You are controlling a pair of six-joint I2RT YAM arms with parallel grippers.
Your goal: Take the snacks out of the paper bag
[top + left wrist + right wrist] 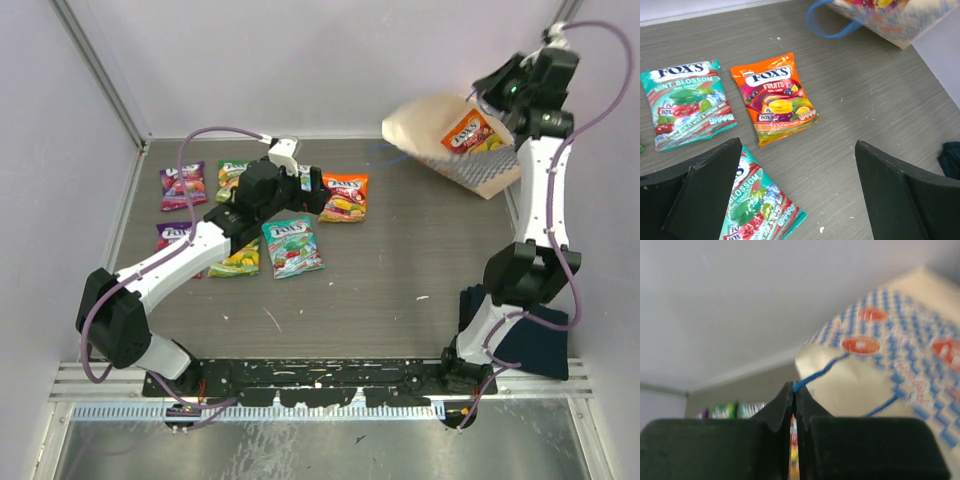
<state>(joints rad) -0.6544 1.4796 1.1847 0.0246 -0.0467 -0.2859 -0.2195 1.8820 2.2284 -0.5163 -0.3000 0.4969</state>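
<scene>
Snacks (pixel 292 247) lie at the table's (pixel 400 260) left under the spread-jawed left gripper (pixel 799 150), while the right gripper (pixel 794 390) pinches the paper bag (pixel 425 130) tilted aloft far right; tipping-out seems under way, next a shake to free any packet left

Grey wood-grain tabletop (pixel 400 270) — plain pale walls (pixel 300 60) on three sides, metal rail (pixel 100 372) along the near edge
</scene>
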